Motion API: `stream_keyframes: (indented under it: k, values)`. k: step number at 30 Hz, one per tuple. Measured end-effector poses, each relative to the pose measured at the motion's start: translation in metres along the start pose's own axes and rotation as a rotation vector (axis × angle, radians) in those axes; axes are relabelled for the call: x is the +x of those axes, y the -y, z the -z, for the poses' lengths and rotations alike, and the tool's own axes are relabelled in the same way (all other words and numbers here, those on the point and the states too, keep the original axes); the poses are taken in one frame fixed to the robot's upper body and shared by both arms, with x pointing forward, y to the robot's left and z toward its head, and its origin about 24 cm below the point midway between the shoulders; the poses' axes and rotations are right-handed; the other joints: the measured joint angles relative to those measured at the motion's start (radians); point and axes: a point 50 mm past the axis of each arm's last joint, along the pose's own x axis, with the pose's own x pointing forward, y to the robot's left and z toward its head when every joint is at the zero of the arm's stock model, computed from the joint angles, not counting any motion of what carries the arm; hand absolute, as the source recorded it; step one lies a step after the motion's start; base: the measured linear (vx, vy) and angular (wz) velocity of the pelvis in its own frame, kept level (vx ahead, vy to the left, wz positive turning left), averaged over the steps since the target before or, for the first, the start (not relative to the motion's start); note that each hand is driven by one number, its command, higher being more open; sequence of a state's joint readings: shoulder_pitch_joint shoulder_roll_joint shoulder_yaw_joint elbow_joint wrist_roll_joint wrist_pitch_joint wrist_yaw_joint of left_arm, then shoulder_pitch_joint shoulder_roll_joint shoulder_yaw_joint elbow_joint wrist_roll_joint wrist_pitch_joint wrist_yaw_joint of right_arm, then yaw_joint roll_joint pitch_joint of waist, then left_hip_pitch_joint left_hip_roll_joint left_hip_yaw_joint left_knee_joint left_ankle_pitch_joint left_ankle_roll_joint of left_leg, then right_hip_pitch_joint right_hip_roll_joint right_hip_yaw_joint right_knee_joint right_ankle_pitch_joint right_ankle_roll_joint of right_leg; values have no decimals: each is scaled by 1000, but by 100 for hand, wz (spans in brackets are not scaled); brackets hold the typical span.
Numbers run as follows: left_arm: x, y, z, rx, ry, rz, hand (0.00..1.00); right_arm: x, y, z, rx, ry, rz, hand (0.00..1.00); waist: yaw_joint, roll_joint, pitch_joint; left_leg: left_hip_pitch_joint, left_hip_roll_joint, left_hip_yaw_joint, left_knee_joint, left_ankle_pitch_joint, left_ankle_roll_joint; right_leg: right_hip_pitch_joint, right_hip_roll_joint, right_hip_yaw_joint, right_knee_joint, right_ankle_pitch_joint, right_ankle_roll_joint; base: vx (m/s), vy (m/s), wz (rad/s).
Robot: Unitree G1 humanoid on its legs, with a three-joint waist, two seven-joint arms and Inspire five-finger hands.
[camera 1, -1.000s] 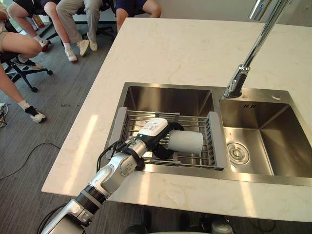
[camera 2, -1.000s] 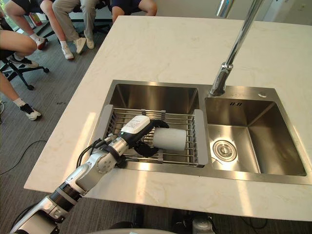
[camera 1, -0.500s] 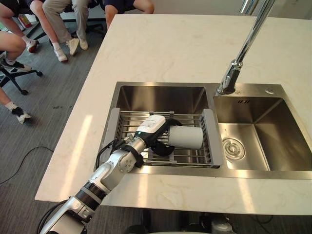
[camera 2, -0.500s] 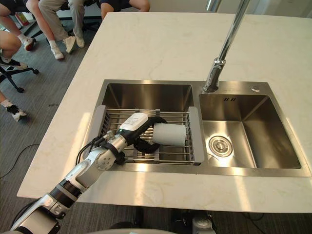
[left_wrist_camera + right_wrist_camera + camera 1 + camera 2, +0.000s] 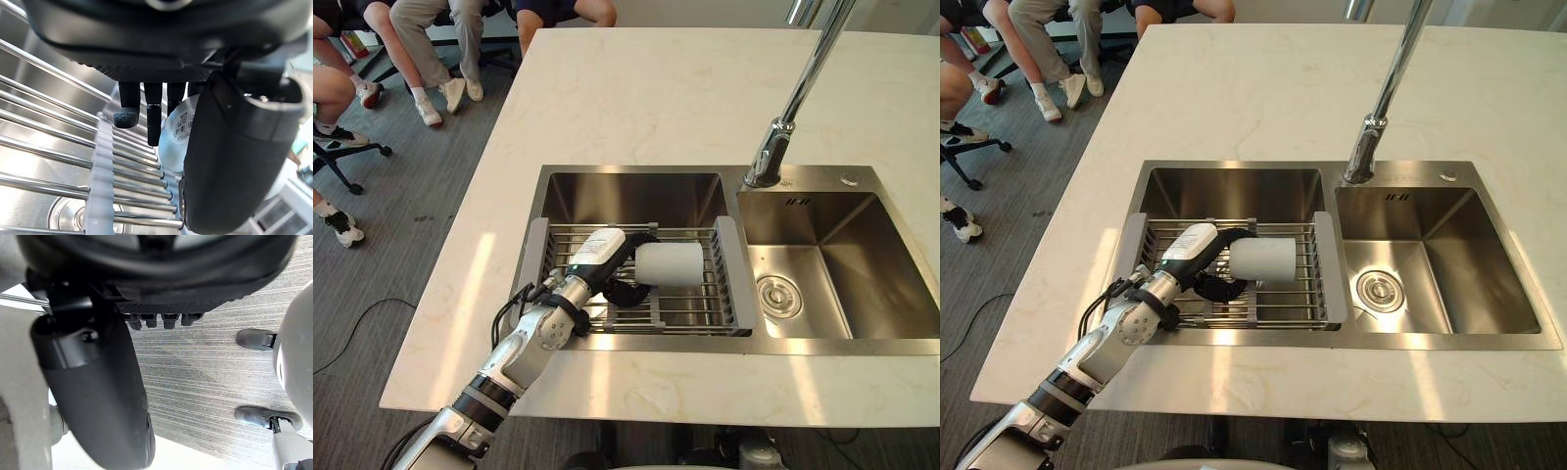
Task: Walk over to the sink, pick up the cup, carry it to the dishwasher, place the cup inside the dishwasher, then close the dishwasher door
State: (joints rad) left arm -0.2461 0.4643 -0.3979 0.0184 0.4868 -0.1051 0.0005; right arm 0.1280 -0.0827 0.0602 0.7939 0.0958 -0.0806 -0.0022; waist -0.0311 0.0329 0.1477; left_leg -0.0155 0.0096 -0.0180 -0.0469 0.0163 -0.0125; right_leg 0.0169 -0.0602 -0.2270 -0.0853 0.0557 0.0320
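Observation:
A white cup [image 5: 671,262] lies on its side over the wire rack [image 5: 690,308] in the left sink basin [image 5: 626,196]. My left hand [image 5: 599,253], with a white cover on its back, is at the cup's left end. Its dark fingers [image 5: 623,292] curl under the cup's base, so it is shut on the cup. From the left wrist camera, the cup's labelled base [image 5: 178,134] sits between the fingers [image 5: 152,115] and the thumb [image 5: 230,152]. My right hand [image 5: 98,382] hangs over grey carpet with its fingers [image 5: 156,320] relaxed and holding nothing.
A tall chrome faucet [image 5: 785,122] stands between the left basin and the right basin [image 5: 862,284], which has a drain [image 5: 777,298]. The pale stone counter [image 5: 636,98] surrounds the sink. Seated people's legs [image 5: 435,39] and a chair base [image 5: 347,157] are at the far left.
The whole picture has shifted, so the camera moved. My left hand and the cup now sit a little farther back over the rack than one second ago.

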Motion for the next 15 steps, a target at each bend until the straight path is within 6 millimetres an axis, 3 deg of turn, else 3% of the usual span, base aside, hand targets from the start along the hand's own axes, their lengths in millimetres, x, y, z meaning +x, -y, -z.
stream_keyframes:
  k: [2,9,15]
  values:
    - [-1,-7,-8,-27,31,-36,0,-1,2,3,6,-7,8,100,18,0,0,-1,1,0,3,-1,0,1,1,0,0,-1,-1,0,0,0]
    - [-8,-31,-23,-144,90,-212,0,-1,2,4,11,-12,11,100,24,0,0,-2,-5,-9,16,-8,1,10,1,-6,1,-6,-2,-5,1,2]
    - [-23,-39,-28,-301,95,-349,0,-2,2,8,12,-31,13,100,49,0,-1,1,-6,-27,18,-8,1,20,1,-24,3,-12,-2,-19,-3,9]
